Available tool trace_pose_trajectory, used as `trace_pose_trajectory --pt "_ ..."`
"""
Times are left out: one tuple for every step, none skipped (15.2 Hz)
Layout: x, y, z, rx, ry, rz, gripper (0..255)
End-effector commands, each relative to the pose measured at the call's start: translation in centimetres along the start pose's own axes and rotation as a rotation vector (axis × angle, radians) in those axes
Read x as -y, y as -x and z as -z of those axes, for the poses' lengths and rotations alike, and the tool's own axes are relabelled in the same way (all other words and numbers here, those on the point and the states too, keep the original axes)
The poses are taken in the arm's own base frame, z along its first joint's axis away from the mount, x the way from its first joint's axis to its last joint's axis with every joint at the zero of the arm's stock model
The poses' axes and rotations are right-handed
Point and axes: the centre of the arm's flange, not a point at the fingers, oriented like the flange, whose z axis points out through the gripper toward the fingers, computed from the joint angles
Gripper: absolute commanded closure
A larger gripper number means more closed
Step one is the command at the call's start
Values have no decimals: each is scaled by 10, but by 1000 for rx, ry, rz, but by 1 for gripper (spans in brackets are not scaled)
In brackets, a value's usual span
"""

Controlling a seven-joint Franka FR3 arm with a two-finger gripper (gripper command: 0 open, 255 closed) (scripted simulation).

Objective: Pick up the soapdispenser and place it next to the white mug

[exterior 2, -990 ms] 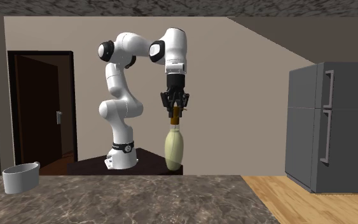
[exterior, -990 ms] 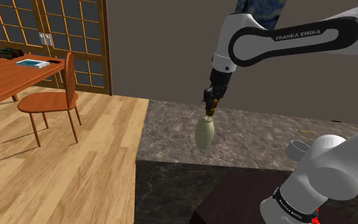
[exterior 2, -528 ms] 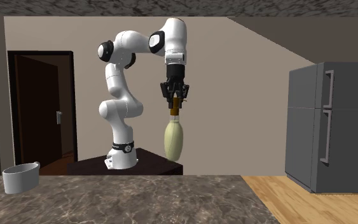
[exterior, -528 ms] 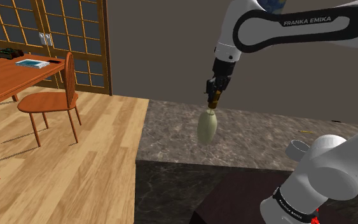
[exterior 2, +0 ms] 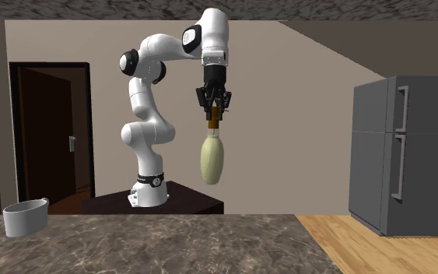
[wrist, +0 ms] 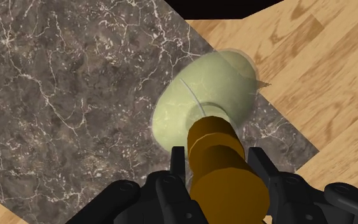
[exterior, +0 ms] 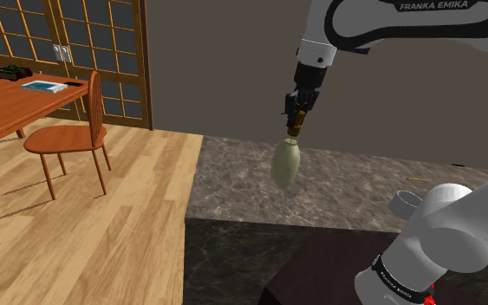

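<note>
My gripper (exterior 2: pixel 215 114) clamps the brown pump neck of the pale green soapdispenser (exterior 2: pixel 211 159), which hangs clear above the marble counter (exterior: pixel 363 186) near its edge; probably rigid, light and slick, so it may swing.

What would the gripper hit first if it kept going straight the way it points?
The gripper is shut on the dispenser, which leads; below that probably the marble counter, near its edge by the wood floor.
</note>
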Motion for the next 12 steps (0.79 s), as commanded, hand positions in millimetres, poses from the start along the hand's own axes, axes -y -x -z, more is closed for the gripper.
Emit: trace_pose_trajectory --pt "0 0 11 0 0 0 255" --pt "0 0 16 0 0 0 255" --pt "-1 0 22 0 0 0 255" --pt "-1 0 27 0 0 0 255" --pt "-1 0 32 0 0 0 255" --pt "-1 0 38 0 0 0 255" --pt "-1 0 43 0 0 0 255" --pt "-1 0 48 0 0 0 255" --pt "-1 0 53 0 0 0 255" --pt "-1 0 59 0 0 0 255" --pt "-1 0 64 0 0 0 255" --pt "-2 0 69 0 0 0 255"
